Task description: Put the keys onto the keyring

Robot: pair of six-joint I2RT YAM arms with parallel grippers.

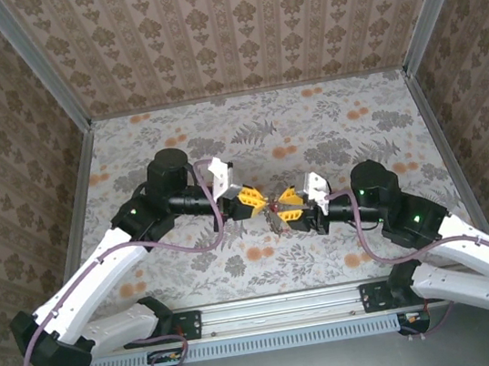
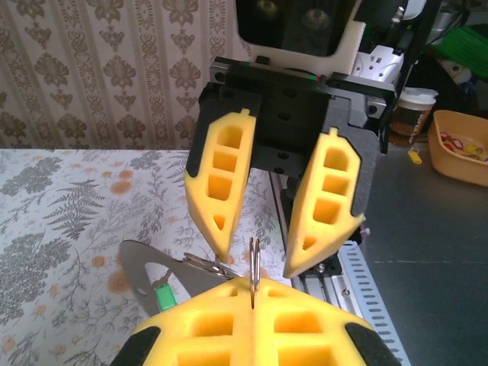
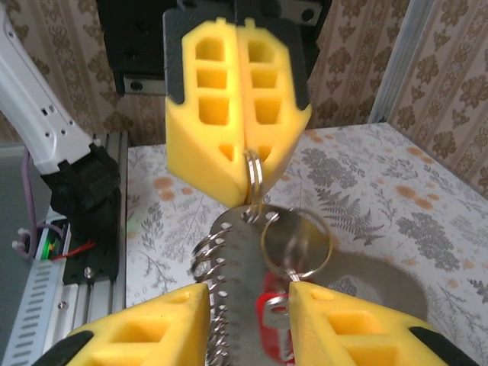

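Observation:
Over the middle of the table, my left gripper (image 1: pixel 261 202) and right gripper (image 1: pixel 283 205) meet tip to tip. In the left wrist view, my left gripper (image 2: pixel 253 288) is shut on the thin grey keyring (image 2: pixel 253 263), which stands edge-on from the closed pads. A flat metal plate (image 3: pixel 248 267) with punched holes and several small rings hangs from the keyring (image 3: pixel 253 174). A larger ring (image 3: pixel 296 242) on the plate carries a red-headed key (image 3: pixel 278 324). A green-headed key (image 2: pixel 162 296) shows beside the plate. My right gripper (image 3: pixel 248 293) is open, its fingers on either side of the plate.
The aluminium base rail (image 1: pixel 281 306) runs along the near edge. Patterned walls enclose the table on three sides. Beyond the rail, off the table, stand an orange bowl (image 2: pixel 465 149) and a paper cup (image 2: pixel 415 114).

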